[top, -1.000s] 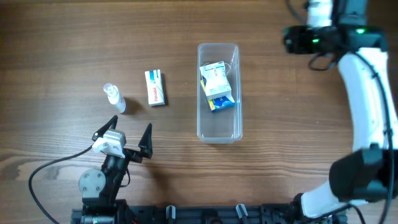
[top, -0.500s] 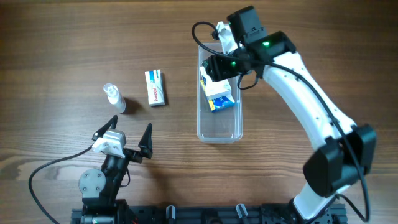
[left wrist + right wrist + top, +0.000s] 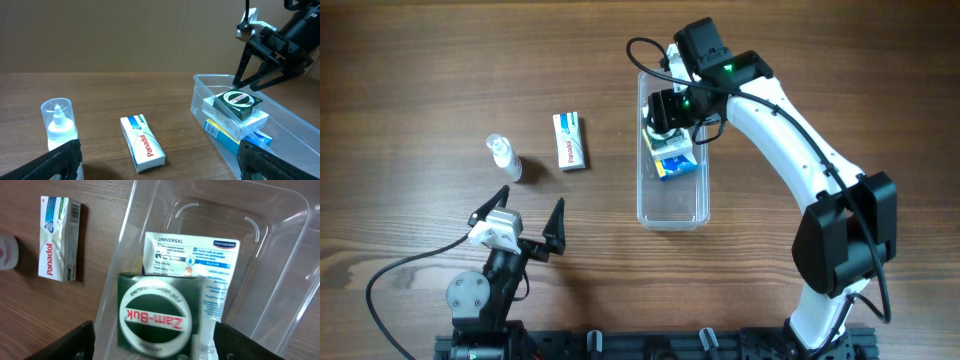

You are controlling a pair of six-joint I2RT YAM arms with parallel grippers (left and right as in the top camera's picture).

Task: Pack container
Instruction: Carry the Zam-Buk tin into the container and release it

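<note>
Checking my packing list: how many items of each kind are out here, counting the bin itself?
boxes: 4 (Panadol box, Zam-Buk box, Hansaplast box, blue box)
bottle: 1
container: 1
Total: 6

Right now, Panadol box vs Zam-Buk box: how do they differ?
Panadol box is white, long and narrow; Zam-Buk box is dark green and squarish. Panadol box lies on the table, outside the container; Zam-Buk box sits inside it, stacked on a plaster box. Shared: both are small cartons lying flat, label up.
</note>
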